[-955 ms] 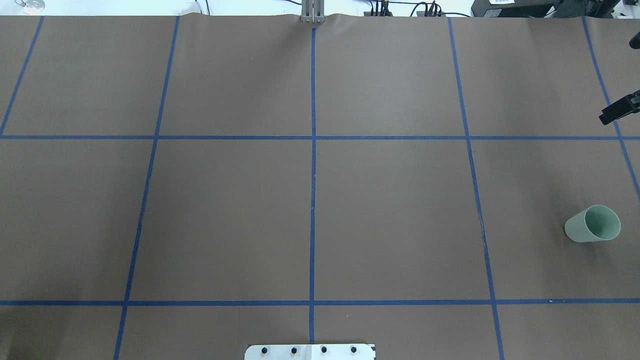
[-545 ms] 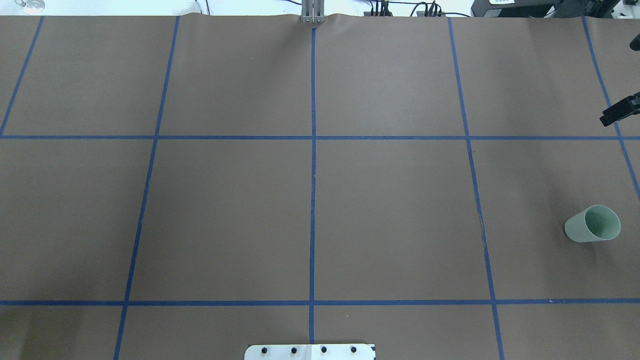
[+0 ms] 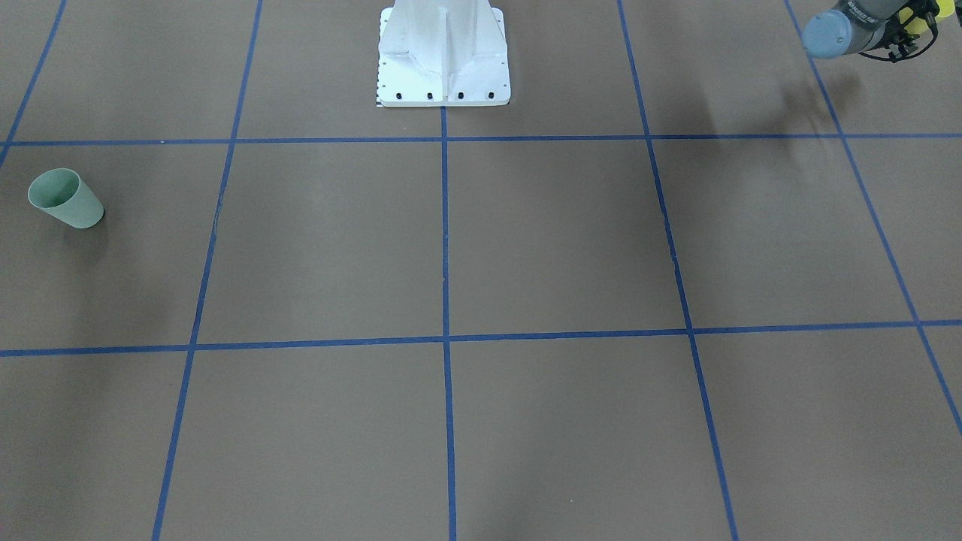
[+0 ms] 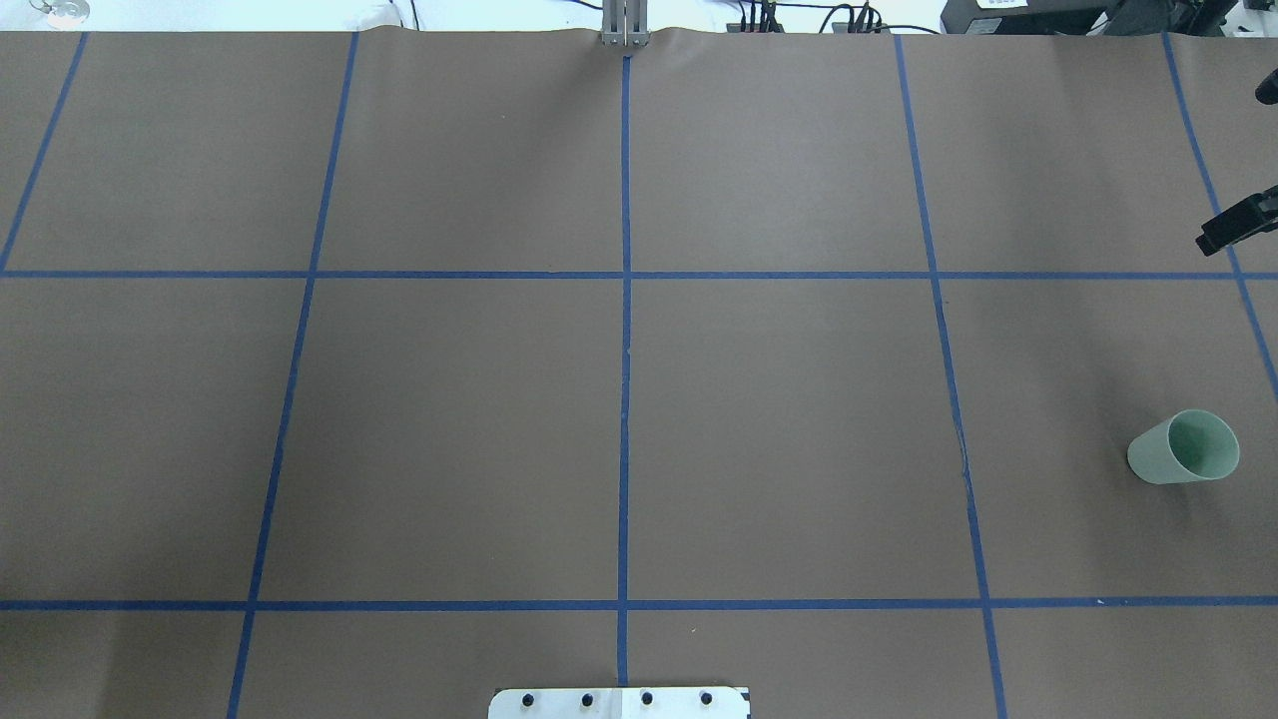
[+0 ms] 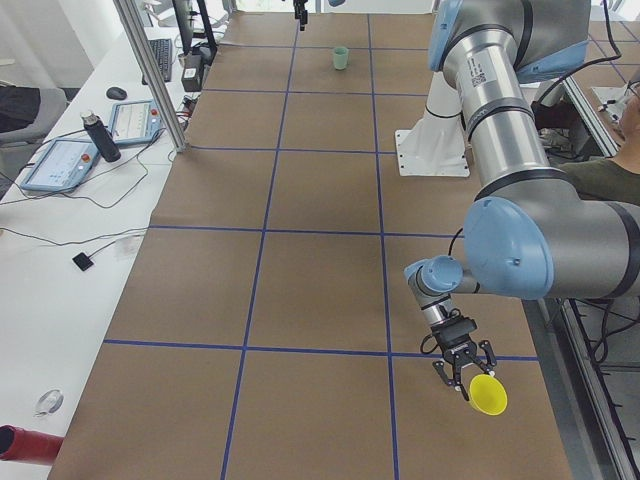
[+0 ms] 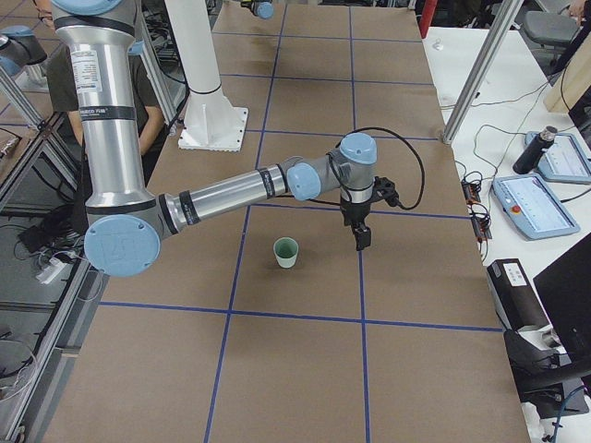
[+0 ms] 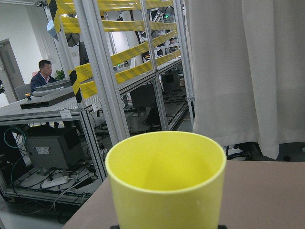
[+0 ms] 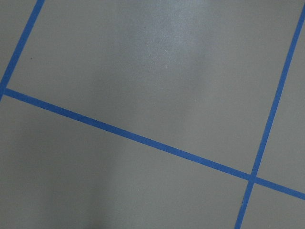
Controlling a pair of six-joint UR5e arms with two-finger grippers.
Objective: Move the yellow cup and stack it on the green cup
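Observation:
The yellow cup [image 5: 488, 394] is held off the table by my left gripper [image 5: 465, 375], near the table's near corner on my left side. It fills the left wrist view [image 7: 166, 176], mouth up, and a bit of it shows at the front view's top right [image 3: 915, 21]. The green cup [image 4: 1184, 447] stands upright on the brown table at the right; it also shows in the front view [image 3: 65, 198] and the right side view [image 6: 287, 252]. My right gripper [image 6: 360, 238] points down beyond the green cup, apart from it, and is open and empty; its tip shows in the overhead view [image 4: 1236, 223].
Blue tape lines divide the brown table [image 4: 779, 419] into squares. The white robot base plate [image 3: 443, 75] sits at the middle of my edge. An aluminium post [image 4: 624, 25] stands at the far edge. A bench with tablets [image 5: 60, 160] and a bottle lies beyond it.
The right gripper's tip has come down slightly. The green cup has not moved.

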